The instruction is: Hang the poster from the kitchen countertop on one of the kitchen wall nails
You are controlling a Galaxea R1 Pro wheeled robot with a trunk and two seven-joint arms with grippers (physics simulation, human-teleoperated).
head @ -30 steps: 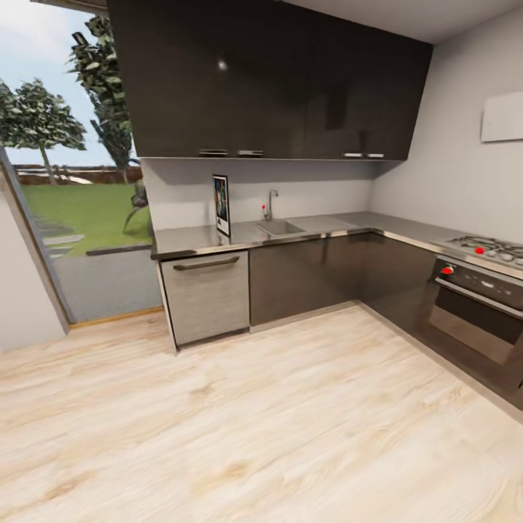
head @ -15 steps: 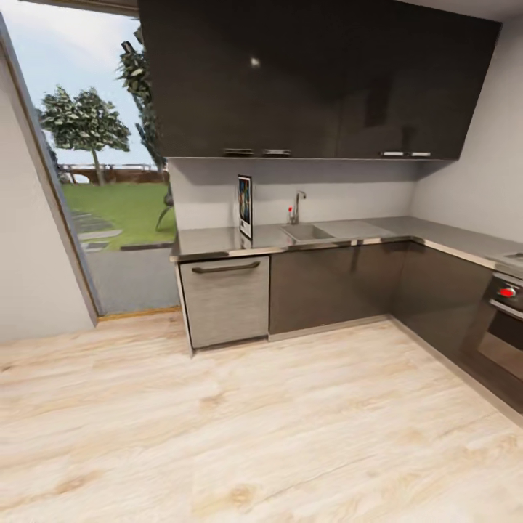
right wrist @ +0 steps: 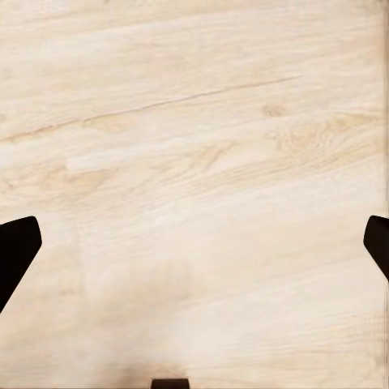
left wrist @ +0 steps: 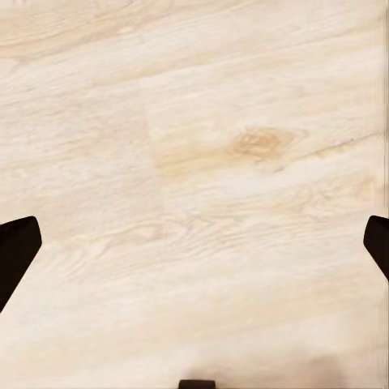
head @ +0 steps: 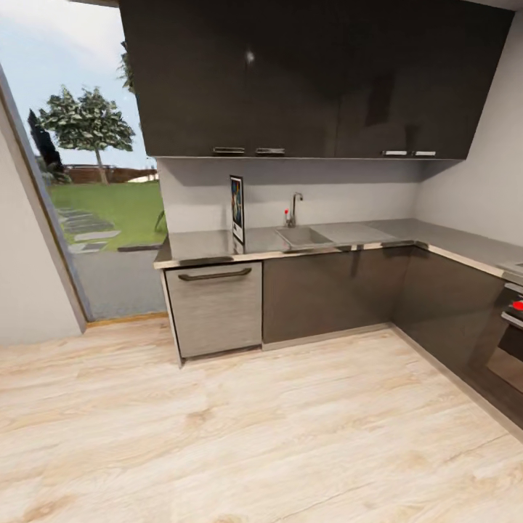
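The poster (head: 237, 208) stands upright on the kitchen countertop (head: 211, 245), seen nearly edge-on, just left of the inset sink (head: 303, 236) and its slim tap (head: 295, 208). The grey L-shaped worktop runs along the back wall and down the right side above dark cabinets. My left gripper (left wrist: 194, 251) is open over bare wooden floor, its dark fingertips (left wrist: 16, 255) far apart at the frame's sides. My right gripper (right wrist: 194, 251) is likewise open above the floor, with nothing between its fingertips (right wrist: 16, 251). Both are far from the poster.
Dark upper cabinets (head: 312, 80) hang above the counter. A light dishwasher front (head: 214, 309) sits under the poster. An oven (head: 508, 341) is at the right edge. A large glass opening (head: 94, 196) to the garden is at left. Wide wooden floor (head: 254, 428) lies before the counter.
The whole head view has shifted as the camera moved; the counter and poster now sit slightly left of and closer than before, and the stove top has left the frame.
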